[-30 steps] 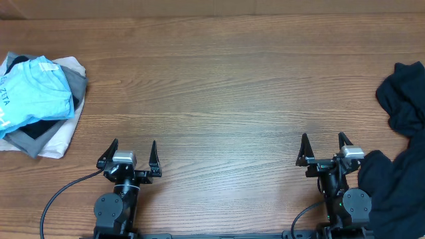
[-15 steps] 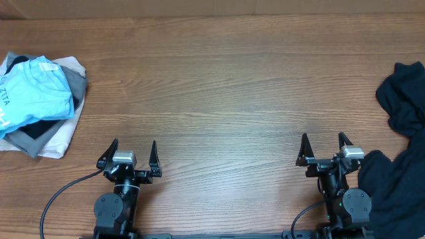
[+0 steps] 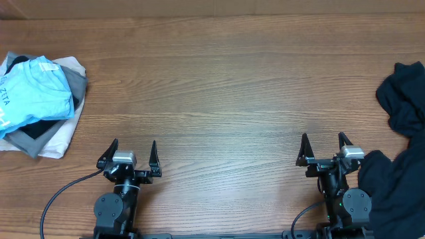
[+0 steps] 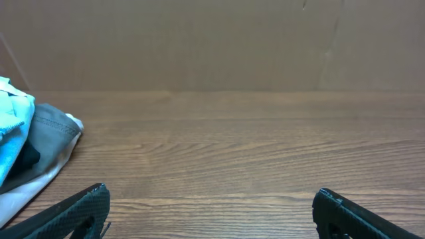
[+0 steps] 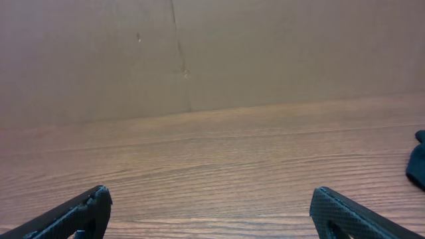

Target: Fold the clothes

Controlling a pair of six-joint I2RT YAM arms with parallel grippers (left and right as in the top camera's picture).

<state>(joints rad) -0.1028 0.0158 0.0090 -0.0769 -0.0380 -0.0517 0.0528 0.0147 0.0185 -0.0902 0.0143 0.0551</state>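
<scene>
A pile of folded clothes lies at the far left, topped by a sky-blue T-shirt [image 3: 33, 93] with dark lettering, over grey, black and white garments [image 3: 56, 136]. Its edge shows in the left wrist view [image 4: 46, 133]. A heap of crumpled black clothes [image 3: 402, 159] lies at the right edge; a dark bit shows in the right wrist view [image 5: 417, 166]. My left gripper [image 3: 132, 150] is open and empty near the front edge, well right of the folded pile. My right gripper [image 3: 325, 143] is open and empty, just left of the black heap.
The wooden table [image 3: 219, 93] runs between the two piles. A brown cardboard wall [image 4: 212, 40] stands behind the far edge. A cable [image 3: 60, 192] trails from the left gripper.
</scene>
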